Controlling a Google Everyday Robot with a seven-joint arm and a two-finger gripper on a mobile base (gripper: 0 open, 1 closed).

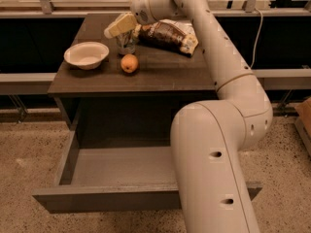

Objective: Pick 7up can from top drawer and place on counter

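The 7up can (126, 44) stands upright on the dark brown counter (160, 69), between the white bowl and the snack bag, just behind the orange fruit. My gripper (120, 25) hovers directly over the can's top, reaching in from the right, open and holding nothing. The top drawer (116, 171) is pulled out below the counter, and the part of its grey floor that shows is bare; my arm hides its right side.
A white bowl (86, 55) sits at the counter's left. An orange fruit (129, 63) lies in front of the can. A brown snack bag (167, 35) lies at the back right. My arm (214, 144) covers the drawer's right half. Speckled floor surrounds the cabinet.
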